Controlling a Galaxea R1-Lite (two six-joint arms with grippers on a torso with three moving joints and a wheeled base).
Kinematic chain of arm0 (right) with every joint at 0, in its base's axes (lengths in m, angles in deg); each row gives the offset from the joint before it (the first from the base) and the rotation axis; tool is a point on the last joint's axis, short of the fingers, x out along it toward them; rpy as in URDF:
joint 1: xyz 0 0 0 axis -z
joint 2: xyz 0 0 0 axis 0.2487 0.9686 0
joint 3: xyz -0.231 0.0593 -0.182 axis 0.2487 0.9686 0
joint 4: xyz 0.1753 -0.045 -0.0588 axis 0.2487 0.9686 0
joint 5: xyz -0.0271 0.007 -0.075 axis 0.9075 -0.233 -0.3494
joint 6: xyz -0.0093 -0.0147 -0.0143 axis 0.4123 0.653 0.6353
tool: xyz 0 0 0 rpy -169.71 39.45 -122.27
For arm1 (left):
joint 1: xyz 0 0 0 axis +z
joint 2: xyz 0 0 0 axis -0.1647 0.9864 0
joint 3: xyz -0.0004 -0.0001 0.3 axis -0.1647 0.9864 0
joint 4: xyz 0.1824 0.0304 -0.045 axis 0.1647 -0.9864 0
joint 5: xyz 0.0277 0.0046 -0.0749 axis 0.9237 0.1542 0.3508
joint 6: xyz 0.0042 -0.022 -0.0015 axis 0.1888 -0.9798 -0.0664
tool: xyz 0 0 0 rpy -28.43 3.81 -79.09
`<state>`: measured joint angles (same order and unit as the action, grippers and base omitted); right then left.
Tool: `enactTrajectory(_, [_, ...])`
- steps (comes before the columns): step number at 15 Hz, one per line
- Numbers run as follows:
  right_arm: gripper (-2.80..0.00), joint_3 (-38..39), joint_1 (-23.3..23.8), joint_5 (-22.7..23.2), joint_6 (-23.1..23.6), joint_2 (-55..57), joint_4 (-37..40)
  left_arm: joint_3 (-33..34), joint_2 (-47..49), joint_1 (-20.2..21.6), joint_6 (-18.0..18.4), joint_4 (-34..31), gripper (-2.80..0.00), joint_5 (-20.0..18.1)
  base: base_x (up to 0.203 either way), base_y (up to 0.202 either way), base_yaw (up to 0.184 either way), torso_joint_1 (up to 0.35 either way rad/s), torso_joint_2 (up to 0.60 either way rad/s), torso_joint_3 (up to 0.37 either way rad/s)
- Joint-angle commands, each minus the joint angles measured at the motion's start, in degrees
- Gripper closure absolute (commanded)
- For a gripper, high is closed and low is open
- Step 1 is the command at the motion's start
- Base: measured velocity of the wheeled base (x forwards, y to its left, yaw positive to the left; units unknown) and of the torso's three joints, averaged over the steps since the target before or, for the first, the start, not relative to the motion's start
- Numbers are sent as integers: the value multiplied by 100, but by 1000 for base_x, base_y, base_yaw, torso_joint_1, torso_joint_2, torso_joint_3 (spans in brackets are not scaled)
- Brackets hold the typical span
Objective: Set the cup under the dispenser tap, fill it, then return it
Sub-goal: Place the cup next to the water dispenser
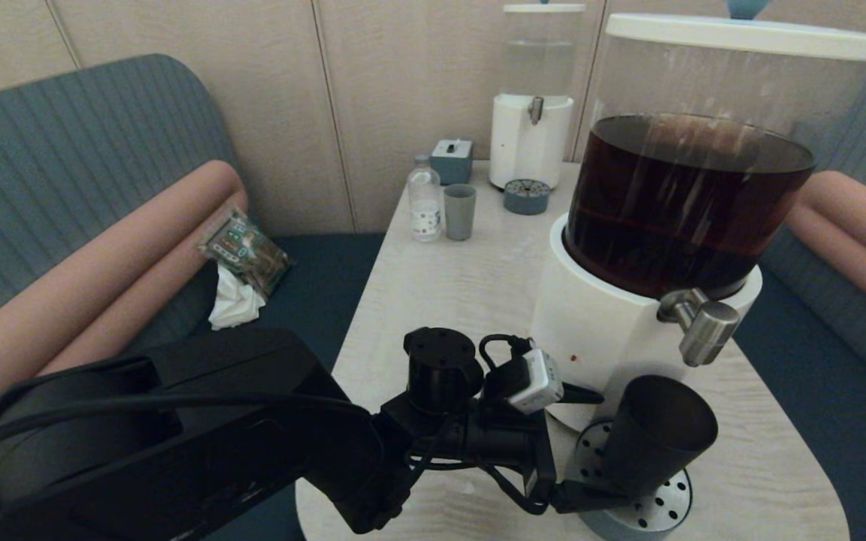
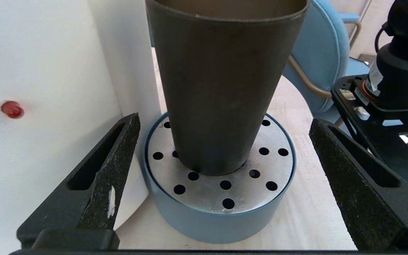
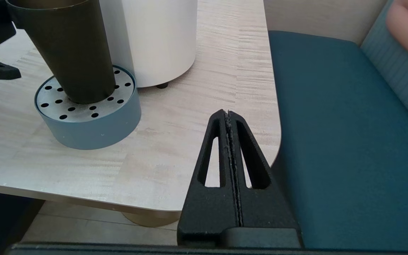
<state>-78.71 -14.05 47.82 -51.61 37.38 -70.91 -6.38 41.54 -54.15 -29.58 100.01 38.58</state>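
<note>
The cup (image 1: 657,434) is matte black, standing on a silver drip plate (image 1: 655,513) dotted with black holes and rimmed in grey-blue. Dark brown liquid (image 1: 685,203) fills the white-based dispenser (image 1: 598,330); its tap (image 1: 706,330) is brushed steel.

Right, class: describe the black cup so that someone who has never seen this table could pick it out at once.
Start at the big dispenser of dark brown liquid on the pale wooden table. Below its steel tap sits a round blue drip tray with a perforated metal top, and the black cup stands on it between the open fingers of the left tool. Unlike the smaller grey-blue cup by the water bottle, it is matte black, tall and tapered.
</note>
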Motion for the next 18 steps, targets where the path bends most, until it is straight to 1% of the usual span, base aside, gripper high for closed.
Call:
enactTrajectory(1, [0,62,0,1,3,-2,-3,-20,41,-33,-7,26,-280,-29,0,0,0,0,0,0])
enactTrajectory(5, [0,58,0,1,3,-2,-3,-210,65,-119,-17,29,-280,-25,0,0,0,0,0,0])
enactTrajectory(8, [0,62,0,1,3,-2,-3,-326,77,-232,-200,17,-280,-12,0,0,0,0,0,0])
enactTrajectory(14, [0,61,0,1,3,-2,-3,-422,346,-410,-182,2,-280,57,0,0,0,0,0,0])
enactTrajectory(18, [0,58,0,8,3,-2,-3,-435,416,-420,-217,41,-280,115,0,0,0,0,0,0])
